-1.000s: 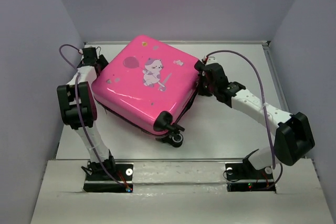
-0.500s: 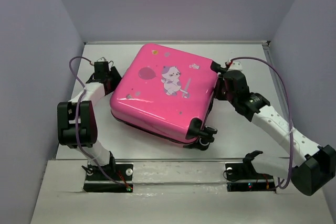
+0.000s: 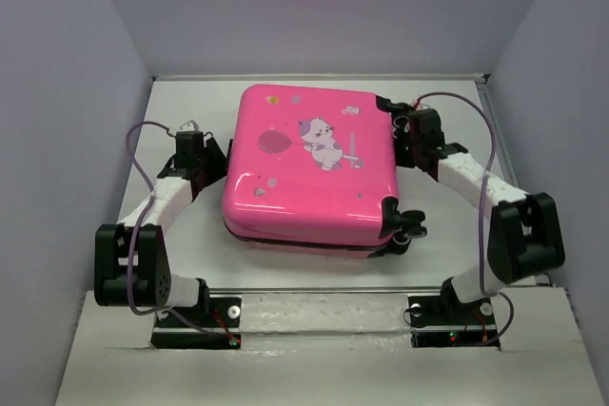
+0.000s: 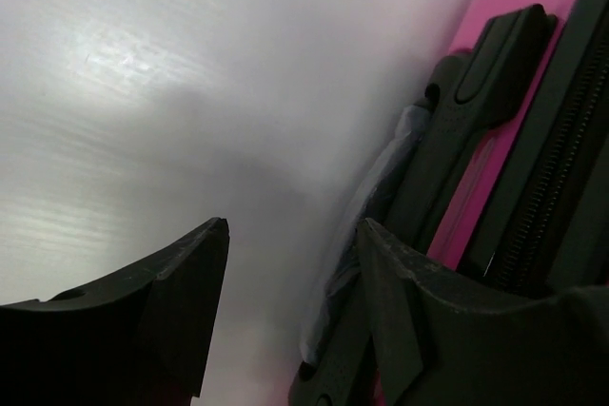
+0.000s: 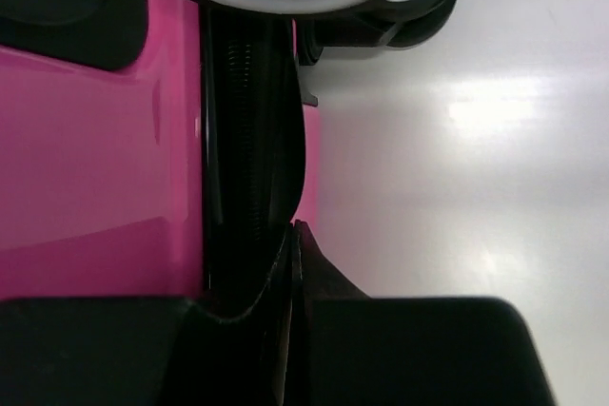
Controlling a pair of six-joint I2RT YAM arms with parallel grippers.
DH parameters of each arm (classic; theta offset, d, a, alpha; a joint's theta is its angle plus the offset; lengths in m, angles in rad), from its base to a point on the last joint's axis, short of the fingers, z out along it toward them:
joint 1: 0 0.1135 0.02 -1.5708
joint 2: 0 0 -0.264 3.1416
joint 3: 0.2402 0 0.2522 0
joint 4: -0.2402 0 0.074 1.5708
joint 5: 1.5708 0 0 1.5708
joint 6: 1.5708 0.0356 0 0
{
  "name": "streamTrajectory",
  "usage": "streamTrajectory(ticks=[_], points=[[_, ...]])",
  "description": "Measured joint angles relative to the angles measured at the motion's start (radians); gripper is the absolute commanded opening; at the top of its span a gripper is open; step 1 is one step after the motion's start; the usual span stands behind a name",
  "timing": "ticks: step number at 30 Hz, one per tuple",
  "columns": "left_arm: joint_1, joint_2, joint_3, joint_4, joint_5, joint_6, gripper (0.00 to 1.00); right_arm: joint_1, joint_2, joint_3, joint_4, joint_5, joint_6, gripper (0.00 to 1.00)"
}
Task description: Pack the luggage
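Found left gripper (image 4: pixel 290 235) parted, empty, luggage (image 3: pixel 309 178) just beside; right gripper (image 5: pixel 293 232) pinched closed at zipper seam (image 5: pixel 243 140).

The luggage (image 3: pixel 309 173) fills the middle of the table (image 3: pixel 181 259), its far edge close to the back wall (image 3: pixel 314 16). Bare strips run along its left, right and near sides. The left gripper (image 3: pixel 214 154) crowds the left flank and the right gripper (image 3: pixel 400 123) the far right corner. A wheel (image 3: pixel 411 225) juts out at the near right.
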Motion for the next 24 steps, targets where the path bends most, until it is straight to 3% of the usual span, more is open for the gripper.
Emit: streamTrajectory(ticks=[3, 5, 6, 10, 13, 16, 20, 24], points=[[0.000, -0.092, -0.072, -0.010, -0.027, -0.006, 0.68, -0.035, 0.178, 0.157, 0.062, -0.106, -0.020, 0.07], [0.000, -0.162, -0.121, -0.031, -0.033, -0.011, 0.68, -0.048, 0.290, 0.274, 0.078, -0.171, -0.021, 0.12], [0.000, -0.192, -0.143, -0.038, -0.033, -0.015, 0.68, -0.055, 0.357, 0.355, 0.084, -0.212, -0.018, 0.26], [-0.033, -0.333, -0.233, -0.085, -0.026, -0.039, 0.68, -0.058, 0.643, 0.759, 0.045, -0.317, 0.004, 0.68], [-0.058, -0.410, -0.264, -0.126, -0.003, -0.059, 0.68, -0.053, 0.764, 0.989, 0.012, -0.373, 0.040, 0.78], [-0.079, -0.517, -0.285, -0.155, 0.035, -0.091, 0.68, -0.037, 0.783, 1.126, -0.054, -0.427, 0.063, 0.79], [-0.092, -0.607, -0.285, -0.164, 0.061, -0.100, 0.68, 0.022, 0.636, 1.077, -0.107, -0.429, 0.051, 0.76], [-0.110, -0.637, -0.285, -0.177, 0.071, -0.100, 0.64, 0.064, 0.429, 0.943, -0.133, -0.406, 0.008, 0.30]])
